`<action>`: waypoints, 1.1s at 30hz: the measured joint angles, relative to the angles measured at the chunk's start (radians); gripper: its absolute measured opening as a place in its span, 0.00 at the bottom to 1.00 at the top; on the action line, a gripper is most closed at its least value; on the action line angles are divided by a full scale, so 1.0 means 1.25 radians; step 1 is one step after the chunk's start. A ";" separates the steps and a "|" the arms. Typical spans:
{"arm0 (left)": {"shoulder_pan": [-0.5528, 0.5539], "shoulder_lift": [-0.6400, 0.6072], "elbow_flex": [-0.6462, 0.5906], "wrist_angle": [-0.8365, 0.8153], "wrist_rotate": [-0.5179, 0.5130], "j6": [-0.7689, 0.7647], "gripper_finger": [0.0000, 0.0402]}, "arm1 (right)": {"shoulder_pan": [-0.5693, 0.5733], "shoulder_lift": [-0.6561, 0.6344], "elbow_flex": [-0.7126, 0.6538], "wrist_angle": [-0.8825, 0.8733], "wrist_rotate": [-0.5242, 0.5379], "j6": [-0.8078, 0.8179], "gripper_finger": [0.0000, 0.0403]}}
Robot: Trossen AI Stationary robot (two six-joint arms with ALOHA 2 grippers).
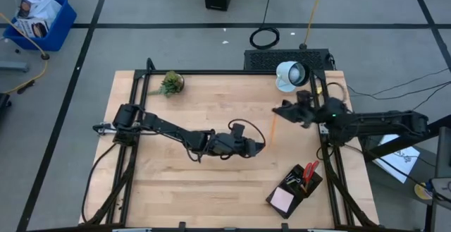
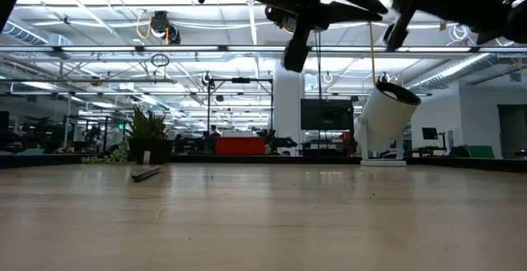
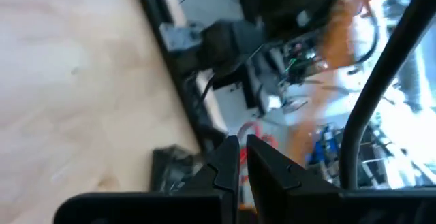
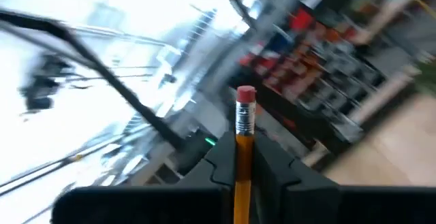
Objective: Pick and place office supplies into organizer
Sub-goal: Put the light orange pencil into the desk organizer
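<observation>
Right pincer [image 4: 243,176] gripping orange pencil [image 4: 243,149], eraser end sticking up, hovering above counter [image 1: 183,182] near white lamp [image 1: 290,75]. Left pincer [image 3: 242,163] sitting mid-counter, fingers nearly together, holding nothing. Organizer [image 1: 296,188] sitting at near right corner, red scissors [image 1: 309,171] and pink sticky pad [image 1: 283,200] inside. No readable writing anywhere, too blurry.

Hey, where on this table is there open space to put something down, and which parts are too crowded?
Free: the near-left wood in front of the left gripper, and the strip between the potted plant and the lamp. Crowded: the near-right corner with the organizer, and the right-centre, where the right gripper holds a pencil above the table.
</observation>
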 joint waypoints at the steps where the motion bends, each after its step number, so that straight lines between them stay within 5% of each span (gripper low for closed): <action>1: -0.004 0.002 0.000 -0.005 0.000 -0.001 0.08 | -0.001 -0.023 0.001 0.006 -0.008 -0.010 0.04; 15: -0.012 -0.007 -0.001 -0.040 -0.015 -0.039 0.08 | 0.057 -0.321 0.005 0.056 -0.136 0.011 0.05; 20: -0.010 -0.007 -0.001 -0.037 -0.066 -0.107 0.08 | 0.110 -0.388 0.082 -0.019 -0.183 -0.052 0.05; 28: -0.013 -0.007 -0.001 0.008 -0.124 -0.134 0.08 | 0.201 -0.383 0.328 -0.371 -0.220 -0.194 0.05; 33: -0.023 -0.007 -0.001 0.053 -0.178 -0.126 0.08 | 0.264 -0.324 0.389 -0.391 -0.219 -0.207 0.05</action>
